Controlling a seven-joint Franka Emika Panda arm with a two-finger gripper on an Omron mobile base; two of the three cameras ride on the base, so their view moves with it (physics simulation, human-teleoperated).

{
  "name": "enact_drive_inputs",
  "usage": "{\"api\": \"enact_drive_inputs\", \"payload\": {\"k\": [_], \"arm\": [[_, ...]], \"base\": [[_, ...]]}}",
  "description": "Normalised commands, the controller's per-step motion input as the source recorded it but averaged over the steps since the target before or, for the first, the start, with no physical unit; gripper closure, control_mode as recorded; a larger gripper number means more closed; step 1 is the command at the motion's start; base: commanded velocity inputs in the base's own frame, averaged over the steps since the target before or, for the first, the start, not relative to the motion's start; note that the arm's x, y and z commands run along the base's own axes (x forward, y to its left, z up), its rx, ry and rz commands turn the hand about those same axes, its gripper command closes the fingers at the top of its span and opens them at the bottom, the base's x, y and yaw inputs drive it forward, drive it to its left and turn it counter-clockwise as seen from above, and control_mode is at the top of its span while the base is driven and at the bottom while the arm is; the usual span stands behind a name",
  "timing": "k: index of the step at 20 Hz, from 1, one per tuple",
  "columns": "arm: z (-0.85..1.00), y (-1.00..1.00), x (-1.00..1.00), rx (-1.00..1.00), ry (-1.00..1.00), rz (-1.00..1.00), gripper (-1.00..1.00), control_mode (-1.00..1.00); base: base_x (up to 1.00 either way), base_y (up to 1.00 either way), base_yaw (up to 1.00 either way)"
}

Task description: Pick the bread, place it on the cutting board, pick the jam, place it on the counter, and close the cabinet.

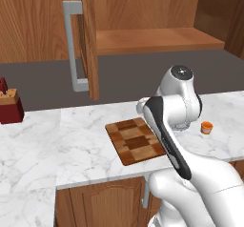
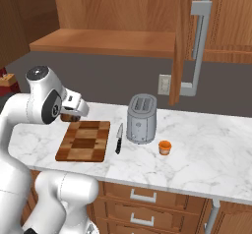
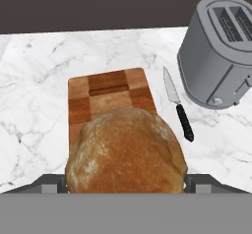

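The bread (image 3: 127, 152) is held in the end effector (image 3: 126, 183), whose fingers are clamped against its two sides, and it is carried above the near end of the cutting board (image 3: 110, 93), which stretches away ahead of and below the end effector. From the right base view the end effector (image 2: 70, 114) is seen just over the board's far left corner. Whether the roll is already touching the wood cannot be told.

The roll is judged to be light and somewhat yielding, with a dry, rough crust that should offer good friction; a moderate squeeze across its widest part, as now applied, is thought sufficient, while a harder one might crush it. Being round, it could roll a little once released, so a low release is advised.

A knife (image 3: 178, 104) lies on the worktop (image 3: 39, 80) beyond the board's right edge, with a toaster (image 3: 219, 51) farther right. The jam (image 2: 164, 147) stands on the worktop, well apart to the right. The cabinet (image 2: 183, 46) door stands open overhead.
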Motion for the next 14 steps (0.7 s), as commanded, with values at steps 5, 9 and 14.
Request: {"api": "enact_drive_inputs", "payload": {"k": [5, 9, 14], "arm": [[-0.47, 0.0, 0.0, 0.0, 0.0, 0.0, 1.0, -1.0], [-0.31, 0.0, 0.0, 0.0, 0.0, 0.0, 1.0, -1.0], [-0.26, 0.02, 0.03, 0.0, 0.0, 0.0, 1.0, -1.0]], "base": [[0.0, 0.0, 0.0], [0.0, 0.0, 0.0], [0.0, 0.0, 0.0]]}}
